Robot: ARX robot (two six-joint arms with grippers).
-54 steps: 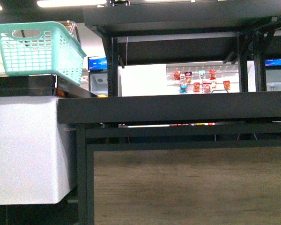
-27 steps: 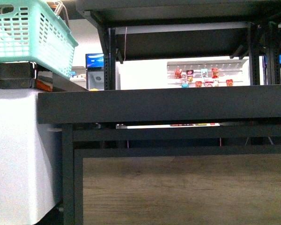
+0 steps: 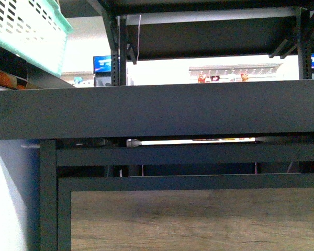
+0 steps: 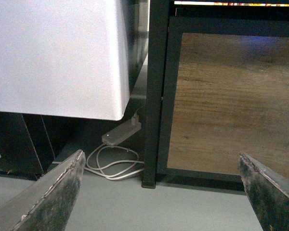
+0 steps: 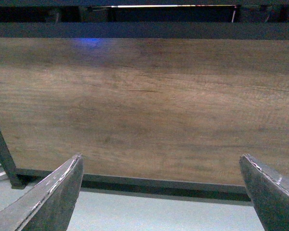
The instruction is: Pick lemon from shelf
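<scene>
The black shelf [image 3: 162, 110] fills the front view; I see the raised rim of its wide tray tier from just below, with another tier [image 3: 209, 36] above and perforated posts [image 3: 120, 52] at the back. The lemon is out of view. Neither gripper shows in the front view. My left gripper [image 4: 161, 159] hangs open low near the floor, facing the shelf's black leg [image 4: 154, 96] and wood panel [image 4: 231, 96]. My right gripper [image 5: 161, 161] is open too, empty, facing the wood panel [image 5: 144, 106] of the shelf's base.
A mint-green plastic basket [image 3: 26, 26] sits up at the left on a white cabinet [image 4: 58, 53]. A white power strip with coiled cable [image 4: 118, 149] lies on the grey floor beside the shelf leg. Bright store background shows between the tiers.
The front view has moved closer to the shelf; the tray rim now looms larger and higher, the basket has slid to the upper left corner.
</scene>
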